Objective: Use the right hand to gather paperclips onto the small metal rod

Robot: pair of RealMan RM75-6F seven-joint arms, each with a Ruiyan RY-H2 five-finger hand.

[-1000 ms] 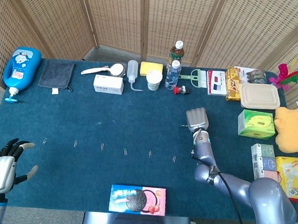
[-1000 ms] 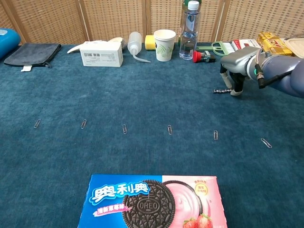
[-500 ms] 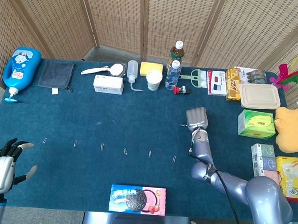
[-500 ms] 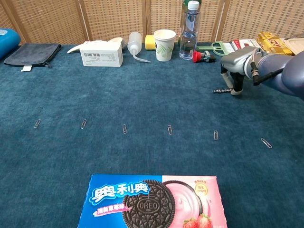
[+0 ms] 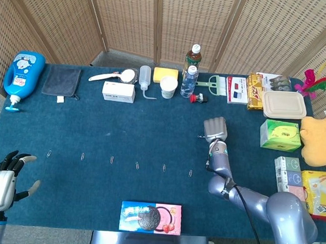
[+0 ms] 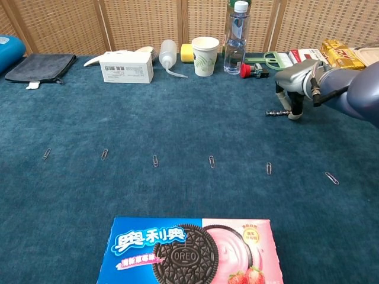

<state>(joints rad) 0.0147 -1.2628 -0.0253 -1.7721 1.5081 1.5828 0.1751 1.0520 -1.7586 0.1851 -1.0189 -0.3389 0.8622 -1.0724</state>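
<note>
Nearest us lies the cookie box (image 6: 188, 251), and our left hand (image 5: 1, 182) hovers over the table's (image 6: 177, 112) near left corner, fingers spread and holding nothing. Beyond it, a row of paperclips (image 6: 211, 161) crosses the blue cloth. Farther back, our right hand (image 6: 293, 83) stands fingertips-down beside the small metal rod (image 6: 275, 112); we cannot tell whether it grips it.
</note>
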